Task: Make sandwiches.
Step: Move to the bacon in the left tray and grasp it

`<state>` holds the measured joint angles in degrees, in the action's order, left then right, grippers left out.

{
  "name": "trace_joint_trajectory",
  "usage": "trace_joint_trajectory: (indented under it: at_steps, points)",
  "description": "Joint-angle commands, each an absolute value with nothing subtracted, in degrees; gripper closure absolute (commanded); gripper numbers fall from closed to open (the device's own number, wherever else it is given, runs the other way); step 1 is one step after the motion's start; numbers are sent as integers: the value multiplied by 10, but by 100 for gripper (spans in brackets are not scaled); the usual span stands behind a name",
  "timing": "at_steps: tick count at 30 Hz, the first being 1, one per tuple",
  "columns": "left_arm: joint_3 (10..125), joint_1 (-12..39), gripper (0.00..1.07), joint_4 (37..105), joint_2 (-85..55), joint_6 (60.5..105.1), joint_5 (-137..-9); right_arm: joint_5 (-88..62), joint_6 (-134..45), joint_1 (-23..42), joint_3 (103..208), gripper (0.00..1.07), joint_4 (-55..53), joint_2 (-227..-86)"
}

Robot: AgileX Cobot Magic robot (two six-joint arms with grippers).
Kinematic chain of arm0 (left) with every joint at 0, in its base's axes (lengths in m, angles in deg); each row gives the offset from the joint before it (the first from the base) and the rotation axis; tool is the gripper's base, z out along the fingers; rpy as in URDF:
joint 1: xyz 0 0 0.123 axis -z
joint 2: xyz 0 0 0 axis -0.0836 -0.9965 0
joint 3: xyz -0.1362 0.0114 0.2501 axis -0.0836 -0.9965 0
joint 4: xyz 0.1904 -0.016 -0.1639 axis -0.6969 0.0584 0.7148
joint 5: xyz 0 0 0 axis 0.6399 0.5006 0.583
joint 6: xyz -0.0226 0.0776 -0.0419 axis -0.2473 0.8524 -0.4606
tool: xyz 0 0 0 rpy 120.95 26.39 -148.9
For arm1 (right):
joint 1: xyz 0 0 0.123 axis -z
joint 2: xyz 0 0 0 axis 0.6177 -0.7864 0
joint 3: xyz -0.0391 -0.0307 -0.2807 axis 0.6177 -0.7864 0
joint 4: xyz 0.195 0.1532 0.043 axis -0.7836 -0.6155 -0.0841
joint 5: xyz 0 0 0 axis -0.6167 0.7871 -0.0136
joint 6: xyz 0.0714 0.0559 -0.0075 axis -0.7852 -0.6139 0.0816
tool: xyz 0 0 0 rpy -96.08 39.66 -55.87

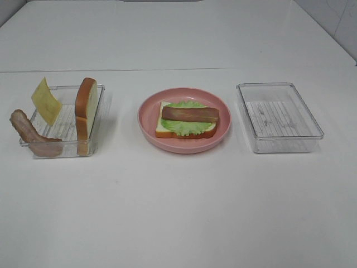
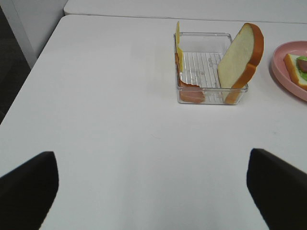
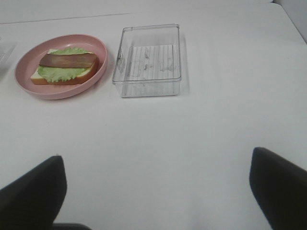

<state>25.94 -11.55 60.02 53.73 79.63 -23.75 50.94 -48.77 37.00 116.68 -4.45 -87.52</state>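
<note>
A half-built sandwich (image 1: pixel 187 118) lies on the pink plate (image 1: pixel 223 131): a white bread slice, a green lettuce leaf (image 1: pixel 181 127) and one bacon strip (image 1: pixel 189 114) on top. It also shows in the right wrist view (image 3: pixel 64 61). The left clear tray (image 1: pixel 61 149) holds an upright bread slice (image 1: pixel 86 109), a yellow cheese square (image 1: pixel 46 100) leaning on its far left corner, and a bacon strip (image 1: pixel 28 134) draped over its left edge. My left gripper (image 2: pixel 153 191) and right gripper (image 3: pixel 156 191) are open and empty, well short of these things, and out of the high view.
An empty clear tray (image 1: pixel 279 84) stands right of the plate and shows in the right wrist view (image 3: pixel 148 62). White table stretches in front of the trays. The table's left edge (image 2: pixel 29 81) drops off well to the left of the left tray (image 2: pixel 201 34).
</note>
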Motion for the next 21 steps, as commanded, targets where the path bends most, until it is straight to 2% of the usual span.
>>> trace_joint_trajectory:
  at_steps: [1, 4, 5, 6, 8, 10, 11, 12, 16, 21]
  points:
    - [275, -117, 4, 593, 504, 801, -218, 507, -481, 371, 1166, 9, -46, -861]
    - [301, -117, 4, 582, 421, 800, -183, 507, -481, 371, 1166, 9, -46, -861]
    - [320, -117, 4, 574, 345, 800, -164, 507, -481, 371, 1166, 9, -46, -861]
    - [320, -117, 4, 574, 345, 800, -164, 507, -481, 371, 1166, 9, -46, -861]
    - [354, -117, 4, 565, 229, 800, -153, 507, -481, 371, 1166, 9, -46, -861]
    - [363, -117, 4, 557, 196, 800, -153, 507, -481, 371, 1166, 9, -46, -861]
    - [389, -117, 4, 553, 114, 800, -152, 507, -481, 371, 1166, 9, -46, -861]
    - [389, -117, 4, 553, 114, 800, -152, 507, -481, 371, 1166, 9, -46, -861]
    - [479, -117, 4, 561, -65, 799, -147, 507, -481, 371, 1166, 9, -46, -861]
    - [566, -117, 4, 561, -178, 799, -149, 507, -481, 371, 1166, 9, -46, -861]
